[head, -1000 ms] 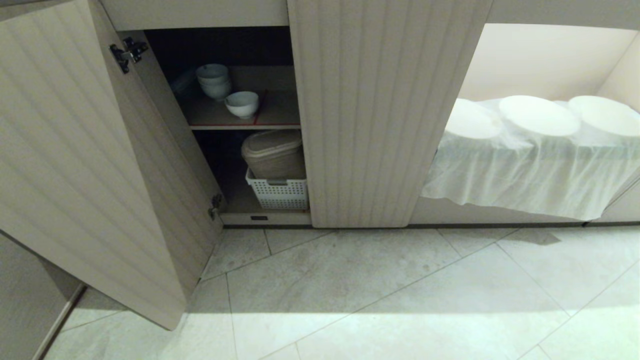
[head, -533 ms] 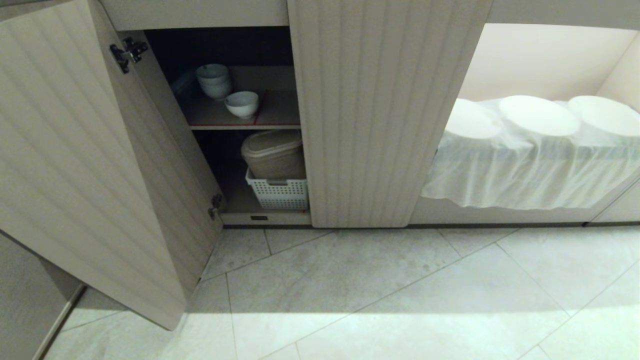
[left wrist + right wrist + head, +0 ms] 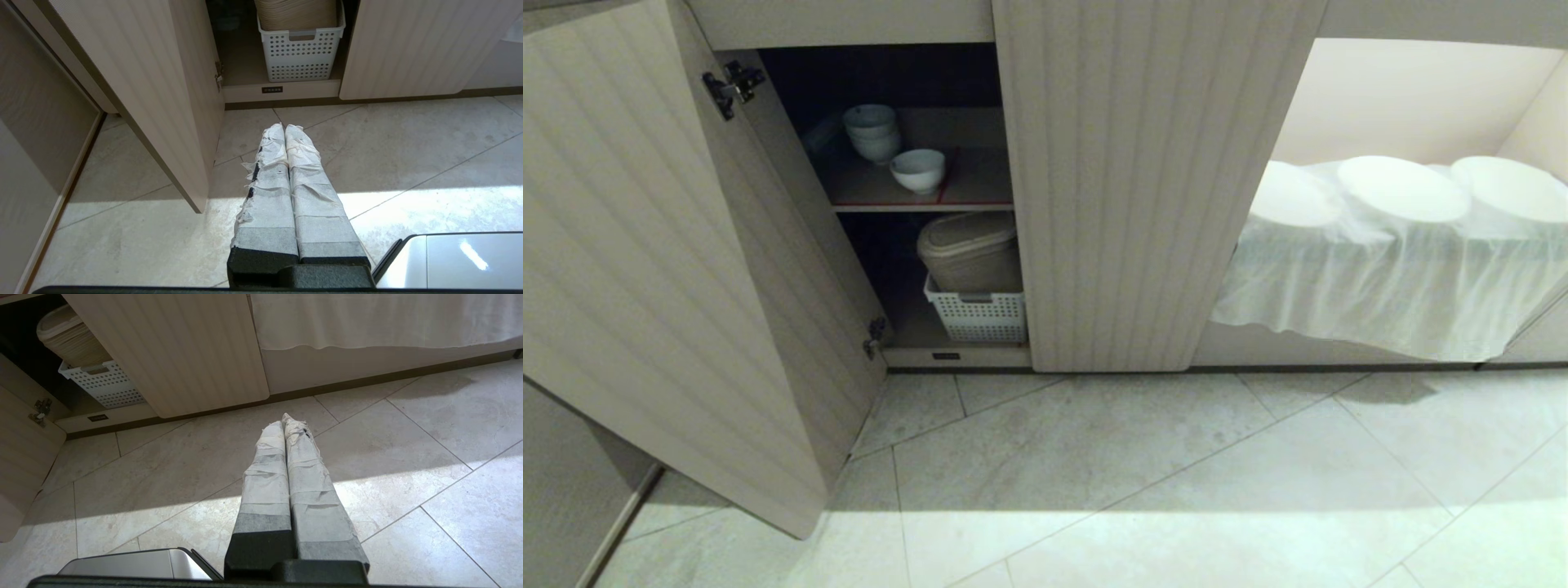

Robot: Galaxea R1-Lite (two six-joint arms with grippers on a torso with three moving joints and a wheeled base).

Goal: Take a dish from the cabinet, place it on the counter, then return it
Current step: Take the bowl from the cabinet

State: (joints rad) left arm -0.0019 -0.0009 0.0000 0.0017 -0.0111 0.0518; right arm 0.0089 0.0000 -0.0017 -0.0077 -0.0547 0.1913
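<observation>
Head view: the dish (image 3: pixel 918 170) on the cabinet (image 3: pixel 1152 188) shelf, at 5 o'clock of stacked bowls (image 3: pixel 872 131); left gripper (image 3: pixel 284 129) and right gripper (image 3: pixel 283 421) both closed, empty.

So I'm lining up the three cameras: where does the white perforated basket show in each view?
Head view: the basket sits on the cabinet's bottom level, under the shelf holding the bowl.
Left wrist view: the basket is at top centre, beyond the shut left gripper.
Right wrist view: the basket is at upper left, far from the shut right gripper.
Shared landmark: the closed ribbed door beside the basket.
</observation>
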